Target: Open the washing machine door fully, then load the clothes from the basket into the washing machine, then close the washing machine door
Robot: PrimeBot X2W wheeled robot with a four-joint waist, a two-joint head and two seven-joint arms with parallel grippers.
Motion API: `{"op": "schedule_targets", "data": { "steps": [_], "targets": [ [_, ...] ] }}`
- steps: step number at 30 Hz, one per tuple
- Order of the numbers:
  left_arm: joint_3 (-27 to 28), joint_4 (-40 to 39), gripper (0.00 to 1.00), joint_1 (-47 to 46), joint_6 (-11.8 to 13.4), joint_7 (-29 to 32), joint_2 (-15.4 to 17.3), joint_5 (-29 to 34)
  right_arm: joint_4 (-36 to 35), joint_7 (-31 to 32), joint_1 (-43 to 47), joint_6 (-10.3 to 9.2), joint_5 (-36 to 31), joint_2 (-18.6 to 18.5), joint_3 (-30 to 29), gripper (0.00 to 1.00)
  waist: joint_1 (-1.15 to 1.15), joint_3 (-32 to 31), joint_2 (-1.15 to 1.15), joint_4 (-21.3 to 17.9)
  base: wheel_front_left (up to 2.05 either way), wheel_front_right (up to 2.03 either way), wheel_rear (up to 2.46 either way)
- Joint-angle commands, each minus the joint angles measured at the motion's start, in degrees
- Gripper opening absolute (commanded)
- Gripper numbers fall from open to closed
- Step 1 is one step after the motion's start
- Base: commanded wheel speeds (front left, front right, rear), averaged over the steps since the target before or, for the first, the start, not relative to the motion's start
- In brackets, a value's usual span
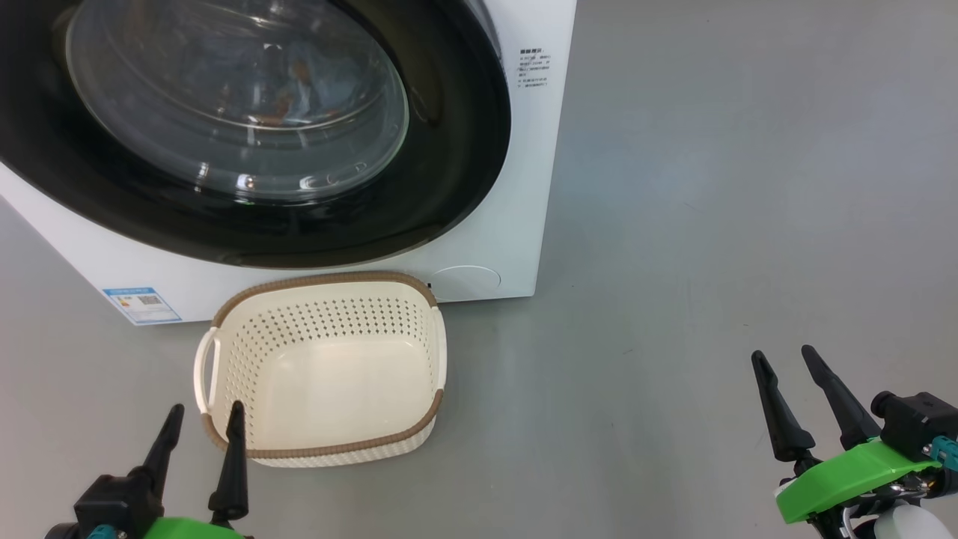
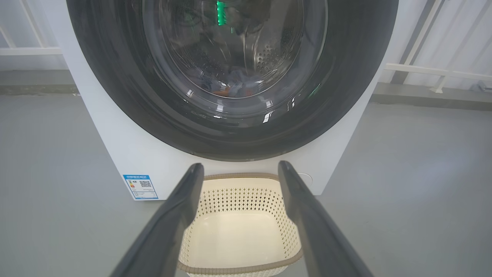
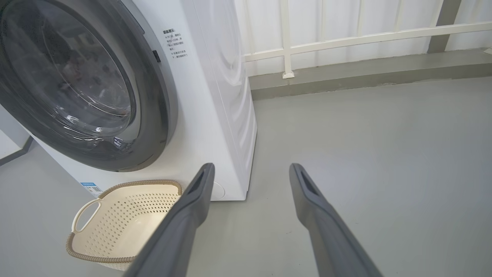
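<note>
While the left hand (image 1: 207, 406) and right hand (image 1: 782, 352) gape, the washing machine (image 1: 486, 247) carries an illegible blue label (image 1: 142, 305).

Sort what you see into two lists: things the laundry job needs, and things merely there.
Job: washer, door, basket, clothes behind the glass.
Merely there: blue sticker, white railing, floor.

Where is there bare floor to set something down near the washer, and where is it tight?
Free: the grey floor right of the washing machine, out to the right gripper; also the empty basket. Tight: the strip between basket and machine, and the basket's near-left corner by the left gripper.
</note>
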Motion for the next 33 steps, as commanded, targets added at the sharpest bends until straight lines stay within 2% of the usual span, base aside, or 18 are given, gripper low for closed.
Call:
{"op": "schedule_targets", "data": {
  "steps": [1, 5, 6, 12, 16, 20, 24, 33],
  "targets": [
    [2.0, -1.2, 1.0, -0.7, -0.1, -0.4, 0.9, 0.2, -1.5, -0.3, 0.1, -0.33, -0.4, -0.6, 0.9, 1.0, 0.0, 0.0, 0.0, 0.0, 0.0, 0.0, 0.0],
    [2.0, -1.3, 1.0, -0.7, -0.1, -0.4, 0.8, -0.2, -1.5, -0.3, 0.0, -0.33, -0.3, -0.6, 0.7, 1.0, 0.0, 0.0, 0.0, -0.1, 0.0, 0.0, 0.0],
    [0.0, 0.0, 0.0, 0.0, 0.0, 0.0, 0.0, -0.1, 0.0, 0.0, 0.0, 0.0, 0.0, 0.0, -0.1, 0.0, 0.0, 0.0, 0.0, -0.1, 0.0, 0.0, 0.0],
    [-0.6, 4.6, 0.0, 0.4, 0.0, 0.1, -1.5, -0.1, 4.7, 0.1, 0.2, 0.01, 0.0, 2.8, 0.3, 0.0, 0.01, 0.0, 0.0, -0.1, 0.0, 0.0, 0.0],
    [-0.4, 4.4, 0.0, 0.4, 0.0, 0.7, -1.5, -2.1, 4.3, 0.5, 0.3, 0.0, 1.7, 3.0, 0.1, 0.0, 0.02, -0.1, 0.0, 0.0, 0.0, 0.0, 0.0],
    [-0.4, 4.3, 0.0, 0.3, 0.0, 1.4, -1.4, -4.8, 4.0, 1.1, 0.4, -0.01, 3.9, 3.2, -0.2, 0.0, 0.14, -0.5, 0.0, 0.2, 0.0, 0.0, 0.0],
    [-0.4, 4.3, 0.0, 0.1, 0.0, 2.0, -1.4, -7.4, 3.7, 1.8, 0.5, -0.02, 6.1, 3.5, -0.4, 0.0, 0.02, -0.6, 0.0, 0.3, 0.0, 0.0, 0.0],
    [-0.2, 4.2, 0.0, -0.3, 0.0, 3.5, -1.2, -13.5, 3.1, 3.2, 0.5, -0.04, 11.1, 4.0, -1.0, 0.0, 0.01, -1.1, 0.0, 0.6, 0.0, 0.0, 0.0]
  ]
}}
